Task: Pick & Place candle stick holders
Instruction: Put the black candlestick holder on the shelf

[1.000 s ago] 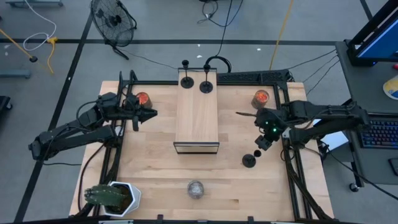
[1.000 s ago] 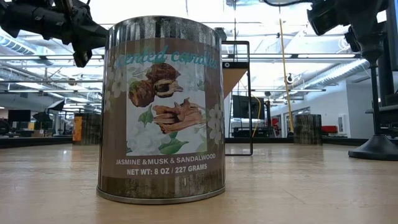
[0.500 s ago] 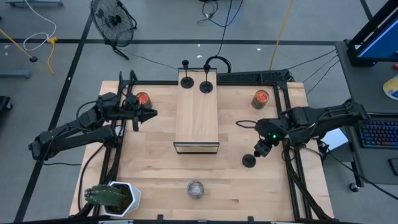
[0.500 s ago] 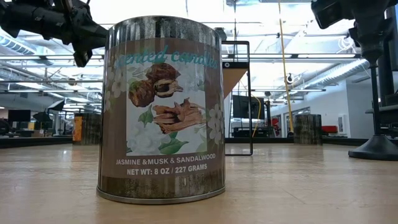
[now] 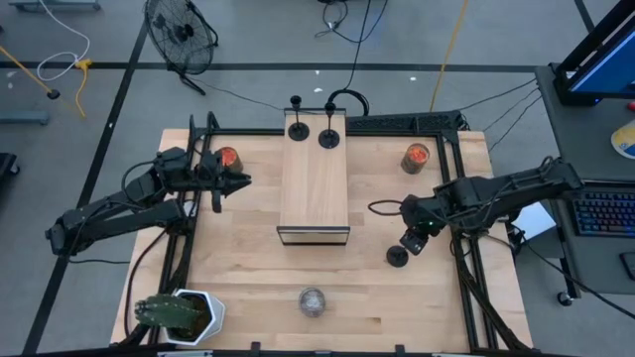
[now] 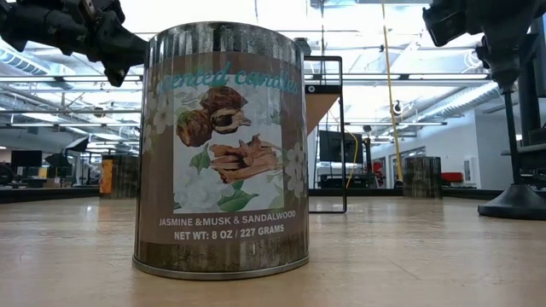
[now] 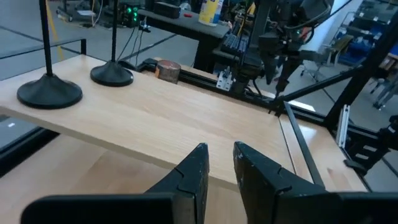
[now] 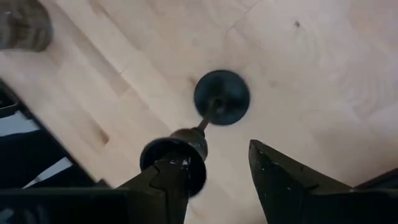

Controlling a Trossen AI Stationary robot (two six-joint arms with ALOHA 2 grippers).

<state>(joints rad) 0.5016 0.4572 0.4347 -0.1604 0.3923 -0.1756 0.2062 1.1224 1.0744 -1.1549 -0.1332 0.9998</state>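
Note:
Two black candle stick holders (image 5: 296, 128) (image 5: 328, 137) stand on their disc bases at the far end of a wooden box (image 5: 315, 188); they also show in the left wrist view (image 7: 50, 93) (image 7: 112, 74). A third holder (image 5: 397, 257) stands on the table at the right. My right gripper (image 8: 217, 171) is open right above it, pointing down, with the holder's top cup (image 8: 174, 155) close to one finger (image 8: 163, 183) and its base (image 8: 222, 98) below. My left gripper (image 5: 238, 180) hovers part open left of the box. My right gripper: I cannot tell whether one finger touches the third holder's top cup (image 8: 180, 144); the other finger (image 8: 283, 180) stands clear of it. The holder stands upright on the table.
Two brownish jars with orange tops stand at the far left (image 5: 227, 158) and the far right (image 5: 416, 157). A labelled tin can (image 6: 222, 162) stands near the front edge, seen from above in the high view (image 5: 312, 301). A potted plant (image 5: 179, 312) is at the near left corner.
My right gripper has moved toward the table's near edge and a little left, ending over the holder that stands on the table. The holder has stayed in place.

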